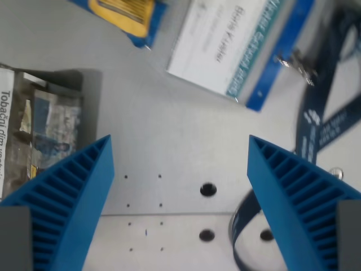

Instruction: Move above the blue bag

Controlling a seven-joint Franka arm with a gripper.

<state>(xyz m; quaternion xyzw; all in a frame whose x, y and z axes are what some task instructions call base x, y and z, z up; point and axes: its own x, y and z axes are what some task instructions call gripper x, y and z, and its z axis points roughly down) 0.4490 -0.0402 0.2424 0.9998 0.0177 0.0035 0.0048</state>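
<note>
The blue bag (125,17) with a yellow panel lies at the top edge of the wrist view, left of centre, partly cut off by the frame. My gripper (179,144) is open, its two blue ribbed fingers (67,197) rising from the bottom corners with nothing between them. It hangs over bare grey table (169,130), below the bag in the picture and apart from it.
A name badge (225,45) with a blue edge lies at top centre-right, with a metal clip and a dark blue lanyard (321,118) trailing down the wrist view's right. A cigarette pack (34,124) lies at the left edge. The table has small holes (208,189).
</note>
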